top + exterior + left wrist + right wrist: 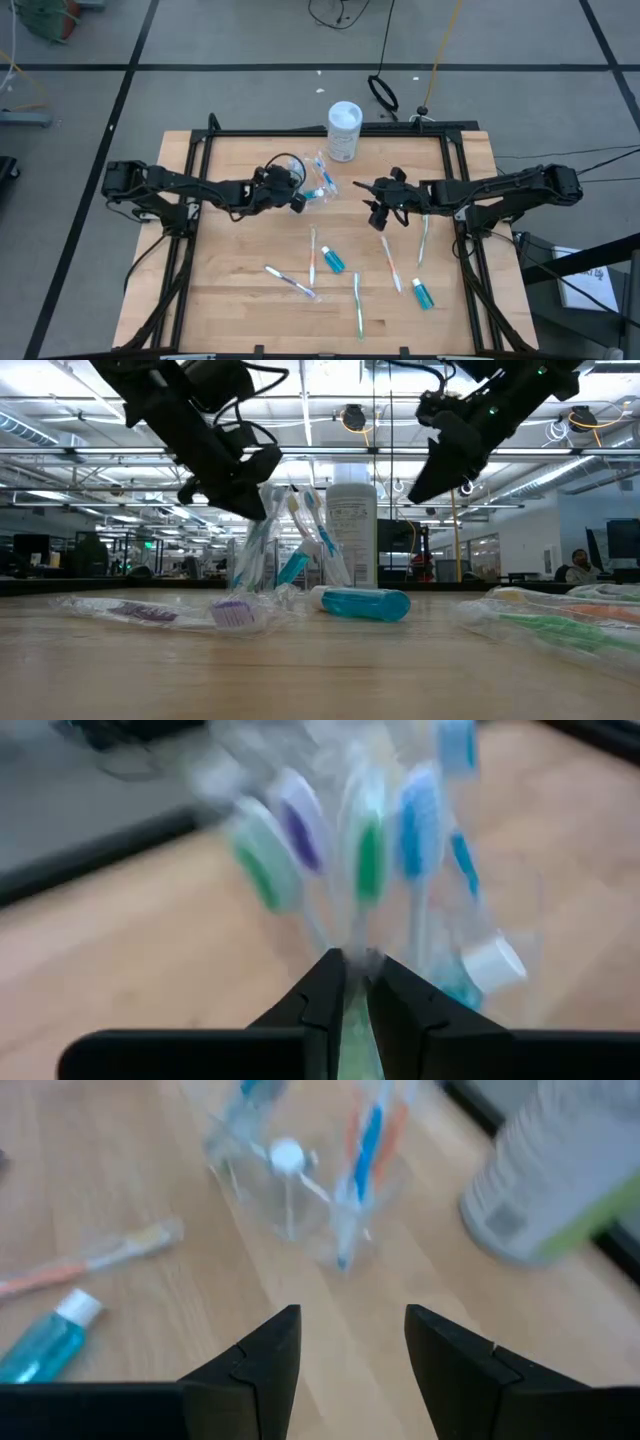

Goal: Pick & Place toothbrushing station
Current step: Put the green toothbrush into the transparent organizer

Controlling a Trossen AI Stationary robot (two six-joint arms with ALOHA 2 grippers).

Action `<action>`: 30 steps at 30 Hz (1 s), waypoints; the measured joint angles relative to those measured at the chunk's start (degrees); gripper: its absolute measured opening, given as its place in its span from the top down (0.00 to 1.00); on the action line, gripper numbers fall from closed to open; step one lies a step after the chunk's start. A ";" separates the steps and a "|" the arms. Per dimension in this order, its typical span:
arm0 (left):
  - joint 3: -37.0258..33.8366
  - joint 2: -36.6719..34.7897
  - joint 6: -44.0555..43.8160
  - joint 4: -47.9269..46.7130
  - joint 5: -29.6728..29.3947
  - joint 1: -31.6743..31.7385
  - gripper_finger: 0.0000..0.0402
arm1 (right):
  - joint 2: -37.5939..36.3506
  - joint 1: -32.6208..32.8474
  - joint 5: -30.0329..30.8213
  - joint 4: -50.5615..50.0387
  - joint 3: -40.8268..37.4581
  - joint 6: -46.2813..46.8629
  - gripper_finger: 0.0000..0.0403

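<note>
- The left gripper (297,201) hangs above the tabletop (230,300) beside the clear plastic cup (318,185); in its wrist view its jaws stand nearly together, pinching the handle of a green toothbrush (368,860) that stands among the others in the cup.
- The cup sits near the far middle of the tabletop, holding several toothbrushes and a blue toothpaste tube (293,567).
- The white container (344,130) stands upright just behind the cup.
- Loose toothbrushes (290,282) and two more toothpaste tubes (331,259) lie scattered on the near half of the tabletop.
- The right gripper (378,207) hovers to the cup's right, jaws apart and holding nothing.
</note>
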 joint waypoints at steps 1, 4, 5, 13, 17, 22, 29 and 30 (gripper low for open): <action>0.00 0.06 0.18 -0.19 1.71 0.48 0.88 | -0.32 0.00 0.00 -1.87 0.00 1.26 0.58; 0.02 -0.04 1.81 -0.09 4.27 1.53 0.88 | -1.59 0.00 0.18 -6.68 0.00 5.34 0.58; 0.02 0.00 2.42 -0.07 4.74 1.57 0.88 | -2.10 0.00 0.20 -8.78 0.00 6.90 0.58; 0.02 0.00 4.63 -0.33 7.45 1.20 0.88 | -5.69 0.06 -0.04 -29.12 0.00 26.72 0.58; 0.02 0.00 6.06 -0.39 7.96 1.20 0.86 | -5.53 0.55 0.00 -41.91 0.00 37.96 0.58; 0.02 0.03 8.90 -0.59 10.97 1.19 0.78 | -5.38 0.55 -0.04 -48.50 0.00 48.15 0.58; -0.11 -0.01 6.96 -2.54 11.03 1.18 0.65 | -5.38 0.52 -1.97 -49.84 -2.04 56.29 0.58; -0.11 -0.48 6.28 -2.66 11.12 1.18 0.64 | -5.40 0.55 -3.44 -49.55 -3.06 57.25 0.58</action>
